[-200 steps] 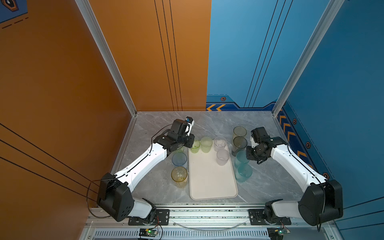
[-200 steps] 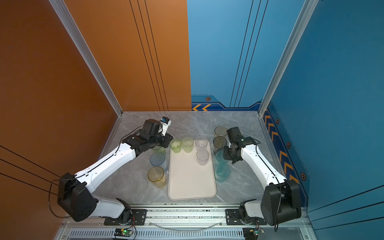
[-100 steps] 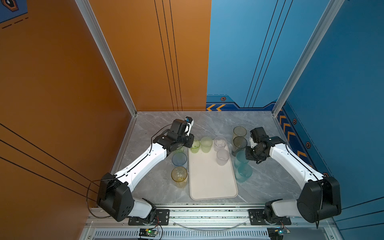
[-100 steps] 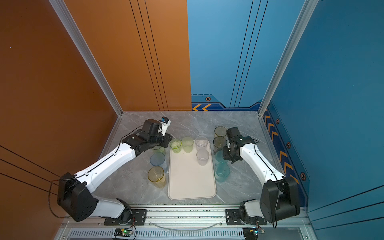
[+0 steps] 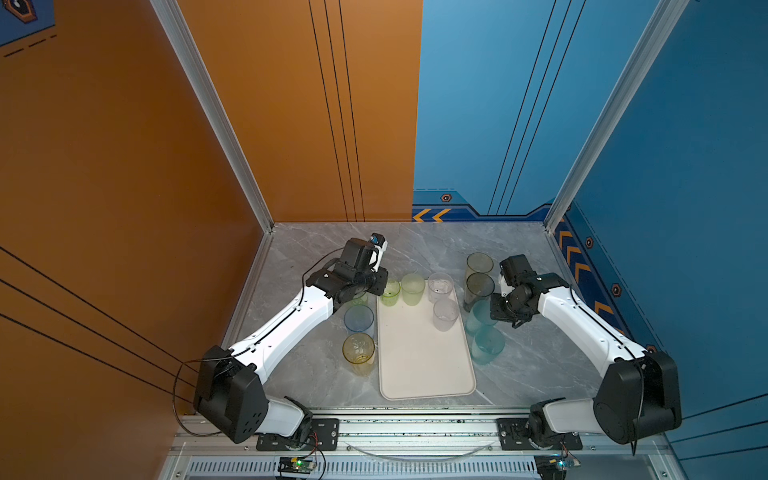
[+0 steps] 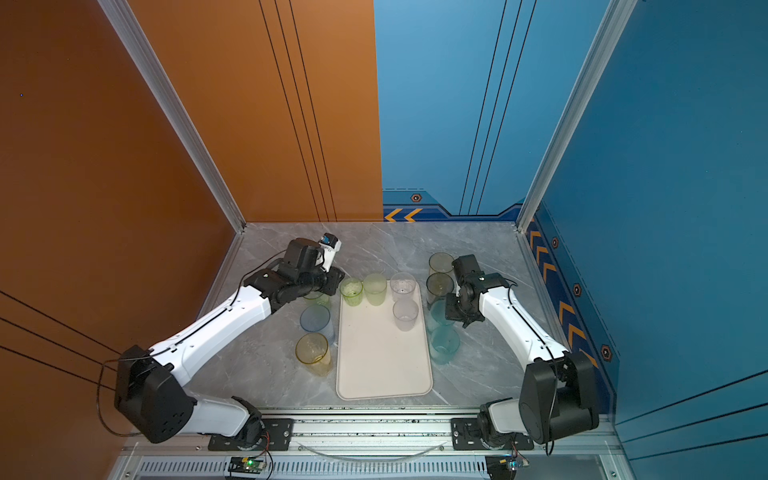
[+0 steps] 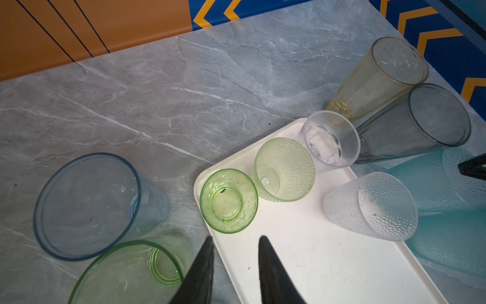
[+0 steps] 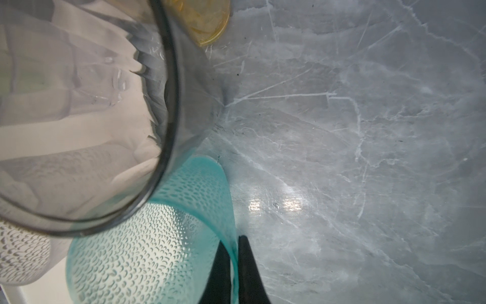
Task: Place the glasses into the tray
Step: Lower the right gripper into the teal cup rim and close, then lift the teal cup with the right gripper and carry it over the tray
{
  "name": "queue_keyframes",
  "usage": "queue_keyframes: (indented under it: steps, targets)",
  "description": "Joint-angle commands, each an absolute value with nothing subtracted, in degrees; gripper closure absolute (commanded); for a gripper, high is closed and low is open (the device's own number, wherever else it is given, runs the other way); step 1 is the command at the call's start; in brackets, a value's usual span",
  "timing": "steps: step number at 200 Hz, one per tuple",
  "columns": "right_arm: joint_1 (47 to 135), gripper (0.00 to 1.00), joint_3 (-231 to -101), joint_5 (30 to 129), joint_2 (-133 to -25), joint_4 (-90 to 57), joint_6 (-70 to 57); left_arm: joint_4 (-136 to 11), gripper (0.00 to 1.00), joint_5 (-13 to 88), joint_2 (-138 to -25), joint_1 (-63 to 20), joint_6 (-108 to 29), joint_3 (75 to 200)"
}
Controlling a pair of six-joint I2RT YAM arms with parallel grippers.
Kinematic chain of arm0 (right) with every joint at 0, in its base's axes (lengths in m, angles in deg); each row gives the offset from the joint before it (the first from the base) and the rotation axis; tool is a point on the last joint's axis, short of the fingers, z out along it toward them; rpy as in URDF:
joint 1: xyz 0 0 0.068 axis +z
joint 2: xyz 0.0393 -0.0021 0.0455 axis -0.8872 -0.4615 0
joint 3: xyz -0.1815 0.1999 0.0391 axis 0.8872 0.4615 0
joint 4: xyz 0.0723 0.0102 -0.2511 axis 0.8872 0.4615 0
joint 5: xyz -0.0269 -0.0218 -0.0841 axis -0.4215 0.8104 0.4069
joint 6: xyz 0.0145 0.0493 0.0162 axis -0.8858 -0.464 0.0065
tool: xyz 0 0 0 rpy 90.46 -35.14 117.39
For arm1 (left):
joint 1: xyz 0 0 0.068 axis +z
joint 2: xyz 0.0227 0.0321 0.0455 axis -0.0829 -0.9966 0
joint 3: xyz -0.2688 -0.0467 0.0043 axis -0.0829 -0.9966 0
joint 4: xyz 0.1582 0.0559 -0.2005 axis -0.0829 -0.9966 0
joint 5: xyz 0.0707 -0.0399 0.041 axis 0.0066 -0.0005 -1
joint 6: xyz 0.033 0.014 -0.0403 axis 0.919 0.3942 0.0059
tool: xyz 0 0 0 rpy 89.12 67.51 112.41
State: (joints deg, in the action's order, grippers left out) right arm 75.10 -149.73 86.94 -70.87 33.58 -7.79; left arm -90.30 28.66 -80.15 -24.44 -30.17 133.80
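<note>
The cream tray [image 5: 424, 365] lies mid-table with several glasses at its far end: a small green one [image 7: 228, 201], a dimpled green one [image 7: 284, 169], a clear one [image 7: 330, 139] and a frosted one [image 7: 373, 206]. My left gripper [image 7: 235, 240] hovers open and empty over the tray's far left corner, just short of the small green glass [image 5: 390, 292]. My right gripper [image 8: 232, 240] is shut on the rim of a dimpled teal glass [image 8: 147, 244], one finger inside and one outside. That teal glass [image 5: 480, 316] stands on the table right of the tray.
Left of the tray stand a blue glass [image 5: 358, 319], a yellow glass [image 5: 358, 352] and a green glass [image 7: 131, 273] under my left wrist. On the right are an amber glass [image 5: 479, 264], a smoky grey glass [image 5: 479, 287] crowding the held one, and another teal glass [image 5: 488, 349].
My right gripper's fingers have closed onto the teal glass's rim. The left arm has stayed where it was.
</note>
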Motion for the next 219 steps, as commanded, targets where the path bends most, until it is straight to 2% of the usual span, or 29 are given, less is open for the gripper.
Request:
queue_keyframes:
  steps: [1,110,156,188,219]
  targets:
    - [74.7,0.95,-149.0,89.1,-69.2,33.9,-7.1,-90.5,0.70,29.6,-79.6,-23.9,-29.6,133.8]
    - [74.1,0.96,-152.0,98.0,-59.4,43.8,-6.2,-90.5,0.70,29.5,-79.2,-24.0,-29.6,133.4]
    - [74.6,0.96,-161.2,101.0,-53.9,49.3,-5.2,-90.5,0.70,29.0,-78.9,-23.9,-29.7,132.9]
    - [77.9,0.96,-170.6,102.4,-53.7,50.9,-3.6,-90.5,0.70,28.9,-78.8,-23.9,-30.0,132.8]
    - [85.9,0.96,-176.6,102.2,-57.6,49.2,-2.5,-90.5,0.70,28.6,-78.2,-24.0,-30.1,132.9]
